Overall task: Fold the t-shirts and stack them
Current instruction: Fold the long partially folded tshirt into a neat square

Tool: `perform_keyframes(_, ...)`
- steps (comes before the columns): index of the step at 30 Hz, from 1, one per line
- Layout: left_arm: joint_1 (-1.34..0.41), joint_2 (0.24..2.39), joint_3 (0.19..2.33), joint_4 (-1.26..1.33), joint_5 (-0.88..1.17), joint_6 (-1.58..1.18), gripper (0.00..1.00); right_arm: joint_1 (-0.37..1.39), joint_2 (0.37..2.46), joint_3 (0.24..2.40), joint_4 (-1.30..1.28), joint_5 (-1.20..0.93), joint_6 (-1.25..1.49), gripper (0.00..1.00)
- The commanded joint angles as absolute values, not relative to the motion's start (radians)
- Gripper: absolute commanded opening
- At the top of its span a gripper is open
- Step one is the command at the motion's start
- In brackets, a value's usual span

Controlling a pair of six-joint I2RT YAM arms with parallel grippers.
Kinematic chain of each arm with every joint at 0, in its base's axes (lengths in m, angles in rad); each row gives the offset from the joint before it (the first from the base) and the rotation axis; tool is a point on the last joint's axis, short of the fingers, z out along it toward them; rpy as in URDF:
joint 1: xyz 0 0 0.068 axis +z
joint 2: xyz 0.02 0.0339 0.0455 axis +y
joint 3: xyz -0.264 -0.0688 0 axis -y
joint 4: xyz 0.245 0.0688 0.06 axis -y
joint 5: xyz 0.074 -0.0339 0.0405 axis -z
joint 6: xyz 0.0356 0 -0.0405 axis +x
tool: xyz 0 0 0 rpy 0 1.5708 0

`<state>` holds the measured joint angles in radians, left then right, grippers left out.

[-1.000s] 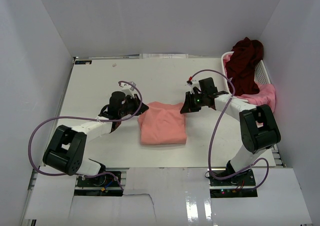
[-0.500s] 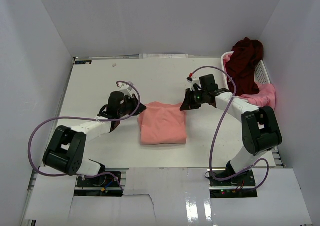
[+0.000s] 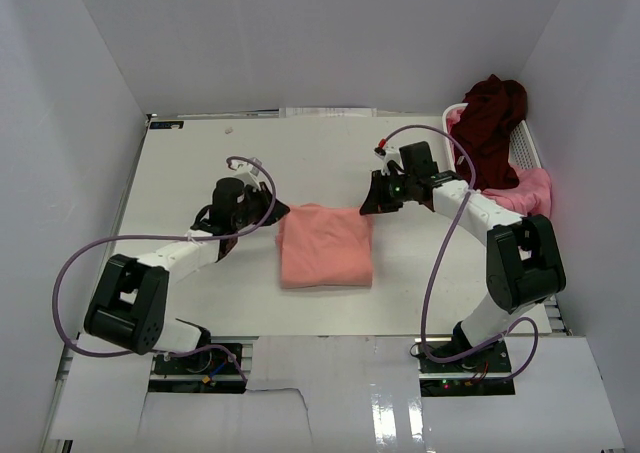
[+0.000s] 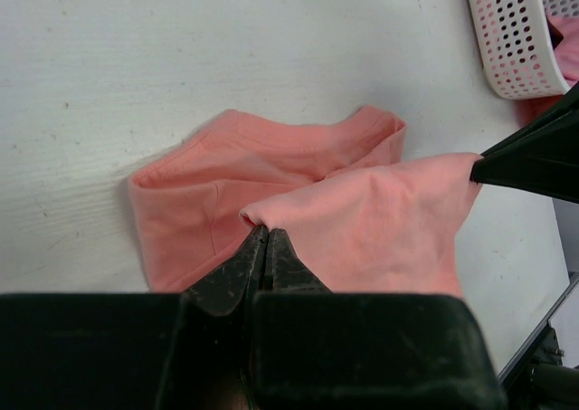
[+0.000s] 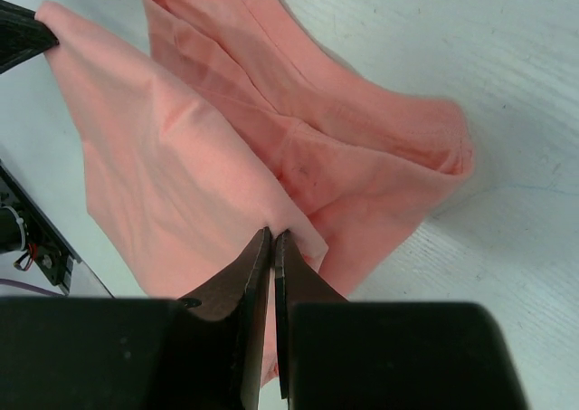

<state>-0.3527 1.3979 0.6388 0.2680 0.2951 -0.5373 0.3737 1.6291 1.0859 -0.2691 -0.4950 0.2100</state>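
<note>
Slippage risk: left claw [image 4: 265,233] and right claw [image 5: 272,233] each pinch shut on a far corner of the salmon-pink soft cloth t-shirt [image 3: 325,248] lying mid white worktop [image 3: 200,163]; thin bites, so uneven travel could drop a corner and skew the fold.

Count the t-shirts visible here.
3: the salmon-pink t-shirt mid-table, held by the left gripper and right gripper; the dark maroon t-shirt atop the basket; the brighter pink t-shirt beneath it. More may be hidden.

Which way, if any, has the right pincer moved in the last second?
Yes. The right pincer, shut on the shirt, has crept toward the table's far edge, judged against the basket.
</note>
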Motion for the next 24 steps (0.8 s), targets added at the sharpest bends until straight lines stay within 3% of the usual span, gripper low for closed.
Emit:
perform_keyframes(1,-0.334,1.376,0.718,0.267,0.281,-0.532,0.09,0.377,1.603,1.169,-0.282,-0.479,0.206,0.08)
perform_keyframes(24,-0.304,1.795,0.914,0.403,0.209,-0.509,0.09,0.371,1.865,1.282,-0.187,-0.391,0.216,0.08)
